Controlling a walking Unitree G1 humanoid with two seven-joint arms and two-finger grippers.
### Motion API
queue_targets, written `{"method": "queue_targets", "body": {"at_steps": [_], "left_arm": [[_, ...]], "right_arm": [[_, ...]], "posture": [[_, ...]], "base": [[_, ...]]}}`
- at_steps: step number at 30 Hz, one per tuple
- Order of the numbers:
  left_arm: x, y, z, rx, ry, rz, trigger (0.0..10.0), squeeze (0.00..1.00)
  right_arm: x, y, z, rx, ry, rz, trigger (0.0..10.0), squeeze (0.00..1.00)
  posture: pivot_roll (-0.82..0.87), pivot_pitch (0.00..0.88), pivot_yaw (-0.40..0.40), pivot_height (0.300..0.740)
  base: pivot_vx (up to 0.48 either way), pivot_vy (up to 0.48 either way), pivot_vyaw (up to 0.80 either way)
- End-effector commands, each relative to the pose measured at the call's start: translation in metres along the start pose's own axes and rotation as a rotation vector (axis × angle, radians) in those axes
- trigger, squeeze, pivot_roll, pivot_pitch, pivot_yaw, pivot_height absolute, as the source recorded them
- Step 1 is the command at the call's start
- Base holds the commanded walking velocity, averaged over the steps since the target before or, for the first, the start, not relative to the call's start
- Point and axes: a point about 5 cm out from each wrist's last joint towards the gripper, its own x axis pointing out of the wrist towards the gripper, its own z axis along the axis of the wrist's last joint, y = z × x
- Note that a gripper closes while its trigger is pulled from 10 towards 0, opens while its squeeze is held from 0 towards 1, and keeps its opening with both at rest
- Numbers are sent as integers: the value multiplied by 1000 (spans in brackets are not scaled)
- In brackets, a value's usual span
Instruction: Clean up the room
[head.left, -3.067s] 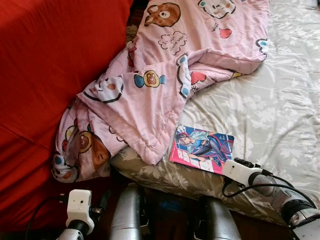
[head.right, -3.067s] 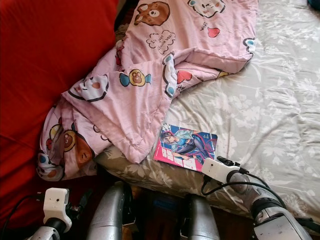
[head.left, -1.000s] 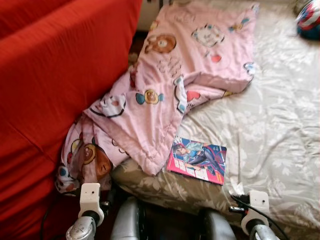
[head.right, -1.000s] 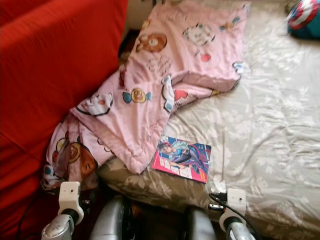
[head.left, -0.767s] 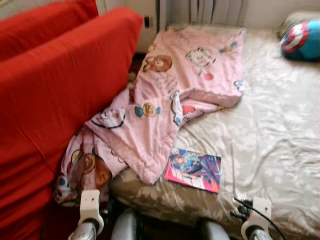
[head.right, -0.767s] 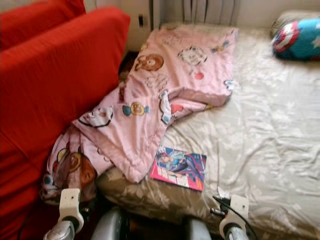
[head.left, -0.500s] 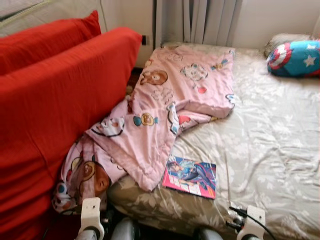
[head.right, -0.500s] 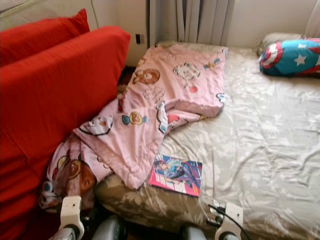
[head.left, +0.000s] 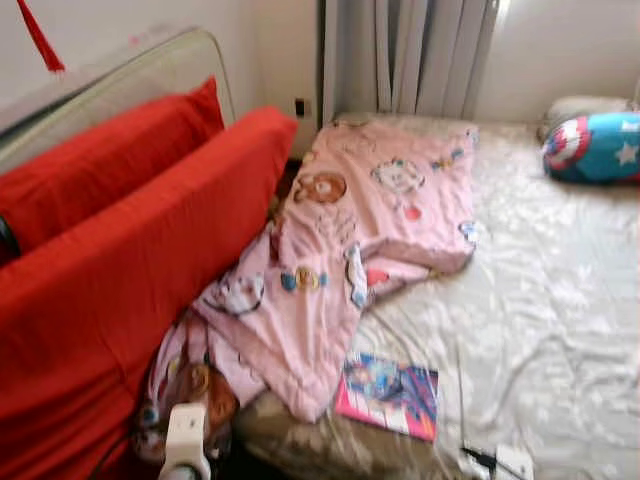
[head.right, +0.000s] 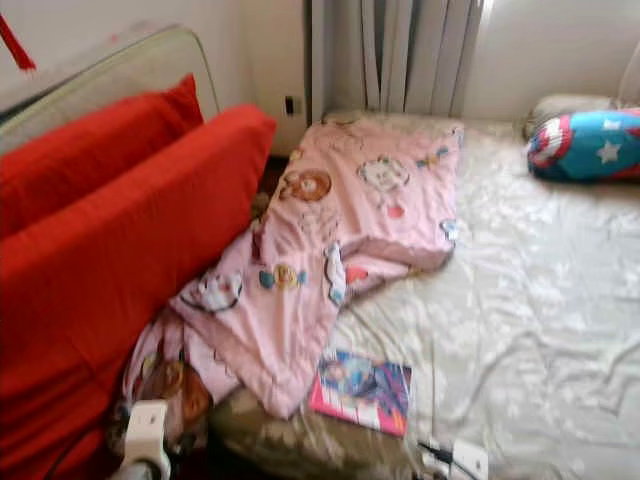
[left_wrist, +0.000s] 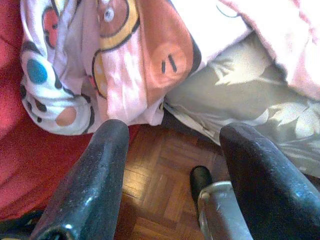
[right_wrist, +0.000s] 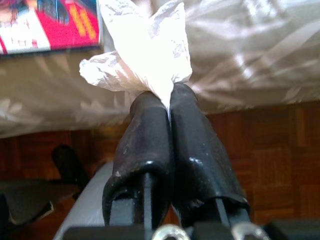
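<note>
Nearest us, at about 5 o'clock in the head view, our right gripper (right_wrist: 167, 107) has its two black fingers pressed together on a crumpled white tissue (right_wrist: 142, 52), which sticks out past the fingertips. It hangs just off the near edge of the bed (head.left: 560, 330), above the wooden parquet floor (right_wrist: 270, 155). At about 7 o'clock our left gripper (left_wrist: 172, 145) hangs low with its fingers spread wide apart and nothing between them; beyond them in the wrist view we see the parquet, the drooping end of the pink blanket (head.left: 375, 235) and the side of the mattress.

A little farther in, near 6 o'clock, a colourful comic book (head.left: 388, 395) lies flat on the pale floral bedsheet (head.right: 540, 300), close to the near edge of the bed and just beside the lowest fold of the blanket. The blanket, printed with cartoon bears and sweets, runs from just below the bed's edge at 7 o'clock up across the bed toward 12 o'clock, its left edge against the upright red-covered mattresses (head.left: 120, 290), which take up the 9 o'clock side.

Farthest away, at about 2 o'clock, a blue cushion with a star shield design (head.right: 585, 145) rests at the head of the bed, and grey curtains (head.left: 420, 55) hang at 12 o'clock. The head views are somewhat blurred.
</note>
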Motion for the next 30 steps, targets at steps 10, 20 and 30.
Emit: {"method": "queue_targets", "body": {"at_steps": [10,20,30], "left_arm": [[-12,7,-35,-29,126,32,10000,0],[-21,15,-53,-36,171,35,10000,0],[-19,15,-50,-44,171,52,10000,0]], "right_arm": [[-2,-9,-6,-31,33,-18,10000,0],[-2,1,-8,-114,29,19,10000,0],[0,6,-2,-123,13,24,10000,0]], "posture": [[16,0,-31,740],[8,0,-13,740],[7,7,0,740]], "base": [[0,0,0],[0,0,558],[0,0,800]]}}
